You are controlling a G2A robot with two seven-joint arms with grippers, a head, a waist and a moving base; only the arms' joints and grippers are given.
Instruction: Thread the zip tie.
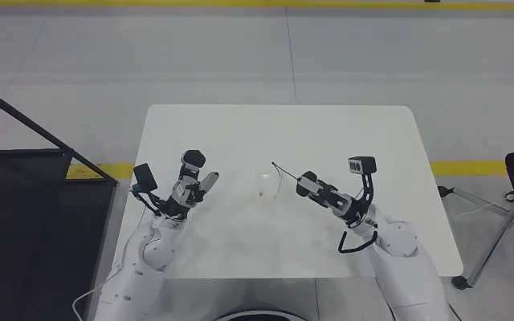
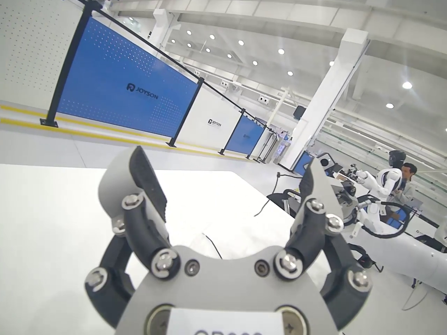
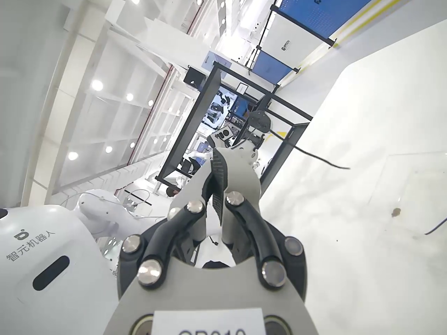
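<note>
The task is judged to be at an early stage. The zip tie (image 1: 283,169) is pinched at one end by the right hand (image 1: 303,180), which is pressed together on it. In the right wrist view this hand (image 3: 218,162) is seen closed tight, and the zip tie (image 3: 314,156) runs out past its tip over the white tabletop (image 1: 361,136). The zip tie is sharply bent partway along, slanting away from the robot toward the middle of the tabletop. Whether its free end touches the surface cannot be told. No loop is seen, and neither end is seen passed through the other. Which end carries the locking head cannot be made out.

The left hand (image 1: 202,168) is spread and empty, well apart from the zip tie, over the left part of the tabletop. In the left wrist view a wide gap is seen between its fingers (image 2: 148,176), with the zip tie (image 2: 262,207) farther off beyond them.

A clear plastic piece (image 1: 269,185) lies on the tabletop between the two hands, near the free end of the zip tie.

So only the pick-up is counted as done. The free end has yet to be taken, bent round, fed through the head and pulled.
</note>
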